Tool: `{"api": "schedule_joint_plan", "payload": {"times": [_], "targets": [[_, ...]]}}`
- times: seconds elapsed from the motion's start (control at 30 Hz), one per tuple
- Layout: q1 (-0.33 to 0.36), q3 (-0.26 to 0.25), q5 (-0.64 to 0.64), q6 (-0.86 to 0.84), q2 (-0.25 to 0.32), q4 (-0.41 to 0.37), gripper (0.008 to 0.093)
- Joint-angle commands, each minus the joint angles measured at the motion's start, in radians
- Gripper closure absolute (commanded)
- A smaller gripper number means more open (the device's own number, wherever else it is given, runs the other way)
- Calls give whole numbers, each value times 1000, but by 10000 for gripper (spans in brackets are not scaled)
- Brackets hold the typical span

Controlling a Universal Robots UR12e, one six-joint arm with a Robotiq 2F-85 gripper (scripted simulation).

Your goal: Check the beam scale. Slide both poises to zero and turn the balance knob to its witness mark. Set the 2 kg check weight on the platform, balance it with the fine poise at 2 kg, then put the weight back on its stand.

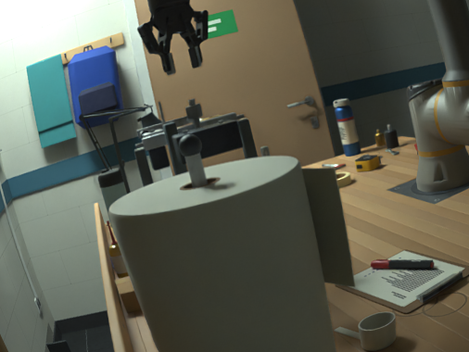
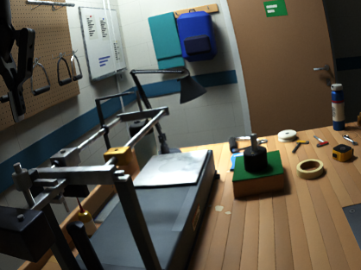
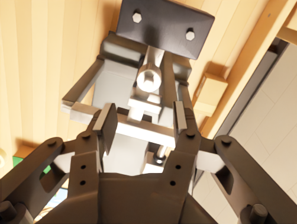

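The beam scale (image 1: 194, 134) is mostly hidden behind a large paper roll in the side camera; the second side camera shows its platform (image 2: 172, 168) and beam. The balance knob (image 3: 148, 81) sits at the beam's end, straight below my fingers in the wrist camera. A yellow poise (image 2: 121, 157) sits on the beam. The black 2 kg check weight (image 2: 255, 155) stands on its green-topped stand (image 2: 258, 178) to the right of the scale. My gripper (image 1: 180, 59) hangs high above the knob end, open and empty.
A big paper roll (image 1: 222, 250) on a holder fills the near bench. A desk lamp (image 2: 190, 87) leans over the scale. Tape rolls (image 2: 309, 168), a tape measure (image 2: 342, 152), a blue bottle (image 2: 337, 107), a clipboard with marker (image 1: 408, 278) and a scoop (image 1: 375, 330) lie around.
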Motion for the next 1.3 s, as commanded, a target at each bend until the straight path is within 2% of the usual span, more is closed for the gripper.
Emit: {"api": "schedule_joint_plan", "payload": {"times": [0.0,0.33,0.67,0.97,1.27], "targets": [[0,-1,0,0,-1,0,484],[-14,11,0,-8,-13,0,484],[-65,52,0,-39,-56,2,484],[-156,112,0,-98,-124,10,484],[-297,180,0,-195,-208,27,484]]}}
